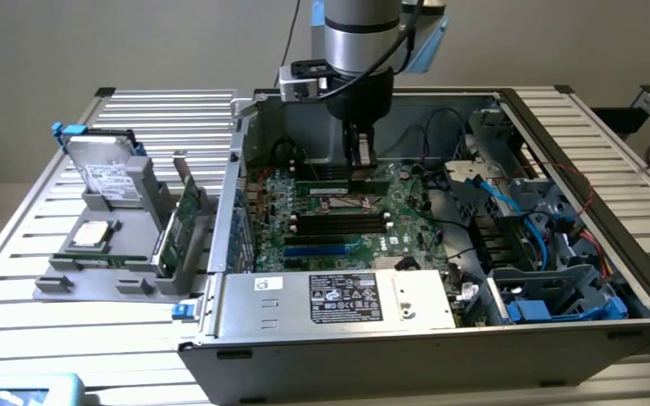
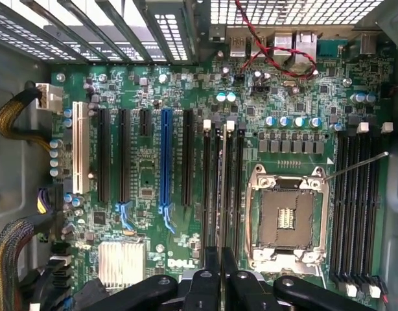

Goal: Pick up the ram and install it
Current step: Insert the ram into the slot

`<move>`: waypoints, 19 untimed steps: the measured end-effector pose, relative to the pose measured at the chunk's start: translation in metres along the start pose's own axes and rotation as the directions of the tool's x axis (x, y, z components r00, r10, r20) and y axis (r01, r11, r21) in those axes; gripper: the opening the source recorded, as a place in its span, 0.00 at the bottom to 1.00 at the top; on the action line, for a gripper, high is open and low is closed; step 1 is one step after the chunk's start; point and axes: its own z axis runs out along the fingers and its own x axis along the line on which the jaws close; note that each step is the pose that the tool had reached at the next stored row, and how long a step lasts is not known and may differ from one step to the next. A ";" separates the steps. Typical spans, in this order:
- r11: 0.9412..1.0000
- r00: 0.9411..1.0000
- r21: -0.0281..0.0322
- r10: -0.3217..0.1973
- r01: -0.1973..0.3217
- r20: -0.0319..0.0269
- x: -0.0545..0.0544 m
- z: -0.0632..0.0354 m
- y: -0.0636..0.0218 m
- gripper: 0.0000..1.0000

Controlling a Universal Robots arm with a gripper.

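Wrist view: the ram (image 2: 222, 194) runs straight out from between the fingers (image 2: 204, 288), seen edge-on and in line with the black memory slots (image 2: 238, 188) just beneath it. Whether it touches a slot cannot be told. The fingers are clenched on the ram's near edge. Just beside them lies the CPU socket (image 2: 286, 217). In the exterior view, the open computer case (image 1: 415, 355) holds the motherboard (image 1: 404, 224) under the fingers. Well away from them on the desk (image 1: 31, 220), a gray rack (image 1: 77, 283) carries a hard drive (image 1: 105, 173) and an expansion card (image 1: 190, 211).
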 end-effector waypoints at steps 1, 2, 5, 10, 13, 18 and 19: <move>1.000 1.000 0.000 0.000 0.000 -0.001 0.000 0.0016 0.0001 0.13; 1.000 1.000 0.000 0.000 0.000 -0.002 0.000 0.0032 0.0002 0.13; 1.000 1.000 0.000 0.000 0.000 -0.008 0.000 0.0067 0.0004 0.13; 1.000 1.000 0.000 -0.001 0.001 -0.014 0.000 0.0095 0.0004 0.13; 1.000 1.000 0.000 -0.001 0.001 -0.018 0.000 0.0123 0.0004 0.13; 1.000 1.000 0.001 -0.001 0.001 -0.025 0.000 0.0188 0.0008 0.13; 1.000 1.000 0.002 -0.001 0.001 -0.027 0.000 0.0196 0.0009 0.13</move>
